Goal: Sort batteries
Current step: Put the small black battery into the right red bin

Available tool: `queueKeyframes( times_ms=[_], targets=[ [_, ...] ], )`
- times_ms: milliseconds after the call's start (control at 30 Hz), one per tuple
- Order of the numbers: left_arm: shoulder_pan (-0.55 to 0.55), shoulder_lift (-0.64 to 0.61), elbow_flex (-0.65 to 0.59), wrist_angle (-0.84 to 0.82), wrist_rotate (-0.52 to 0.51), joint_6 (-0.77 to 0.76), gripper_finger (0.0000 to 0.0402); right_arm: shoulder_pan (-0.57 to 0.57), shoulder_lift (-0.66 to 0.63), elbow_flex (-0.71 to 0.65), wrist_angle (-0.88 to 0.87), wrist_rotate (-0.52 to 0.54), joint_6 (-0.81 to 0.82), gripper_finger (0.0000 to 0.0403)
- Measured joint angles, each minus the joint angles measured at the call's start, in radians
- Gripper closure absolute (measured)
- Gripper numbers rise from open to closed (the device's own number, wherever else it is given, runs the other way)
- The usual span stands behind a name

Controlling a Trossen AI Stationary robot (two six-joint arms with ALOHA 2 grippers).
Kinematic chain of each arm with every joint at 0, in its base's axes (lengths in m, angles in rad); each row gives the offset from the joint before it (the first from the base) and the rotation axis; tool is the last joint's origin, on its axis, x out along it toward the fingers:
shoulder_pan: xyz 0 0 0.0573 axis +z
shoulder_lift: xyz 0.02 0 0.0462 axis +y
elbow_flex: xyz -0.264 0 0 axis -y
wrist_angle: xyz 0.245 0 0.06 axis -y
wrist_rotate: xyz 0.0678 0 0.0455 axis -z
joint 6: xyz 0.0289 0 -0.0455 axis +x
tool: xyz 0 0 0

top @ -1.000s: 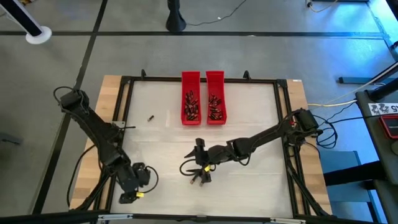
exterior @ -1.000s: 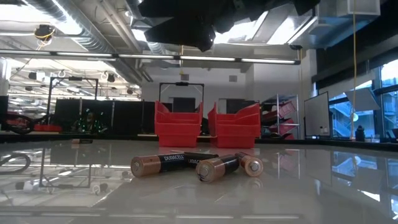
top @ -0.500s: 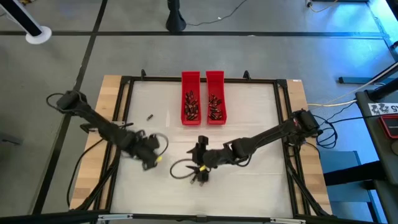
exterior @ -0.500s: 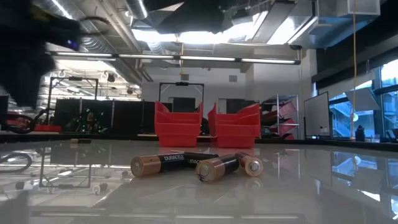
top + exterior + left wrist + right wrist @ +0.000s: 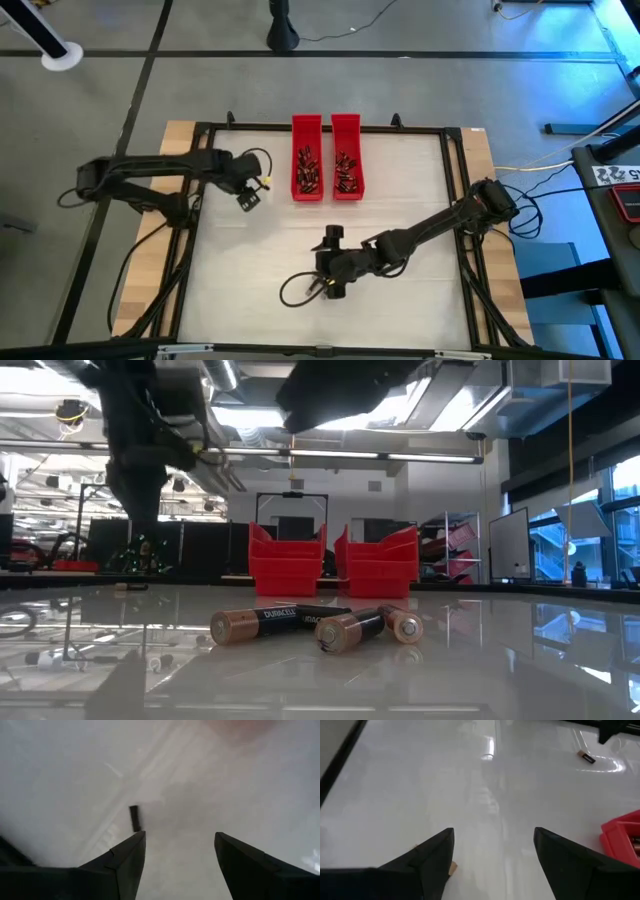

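The white table (image 5: 260, 260) carries two red trays (image 5: 326, 160) side by side at its far edge, each already holding a heap of batteries (image 5: 308, 172), which suggests the sorting is well advanced and only strays remain. The left gripper (image 5: 247, 196) hangs with its jaws spread wide and empty over a lone battery (image 5: 134, 818), which lies just ahead of its fingertips (image 5: 131, 851) on bare table; the pose reads as an approach for pickup, with nothing between jaws and target. The right gripper (image 5: 328, 281) hovers high near the front of the table, jaws likewise wide and holding nothing, above a small cluster of three batteries (image 5: 318, 626) that touch one another. A coppery end (image 5: 452, 867) shows right beside one right finger. Their crowding is the likely obstacle: closing on one may nudge its neighbours. The trays stand well apart from both grippers.
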Motion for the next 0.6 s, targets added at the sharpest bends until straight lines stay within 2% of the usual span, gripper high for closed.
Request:
queueKeyframes(
  times_ms=[300,500,600],
  targets=[
    [0.156,0.089,-0.084,0.051,0.048,0.163,0.0176,-0.004,0.000,0.000,-0.087,0.000,0.000,0.0127],
    [0.230,0.090,-0.087,0.085,0.130,0.197,0.0176,-0.004,0.000,0.000,-0.109,0.000,0.001,0.0127],
    [0.238,0.095,-0.087,0.097,0.136,0.196,0.0176,-0.004,0.000,0.000,-0.109,0.000,-0.001,0.0127]
  ],
)
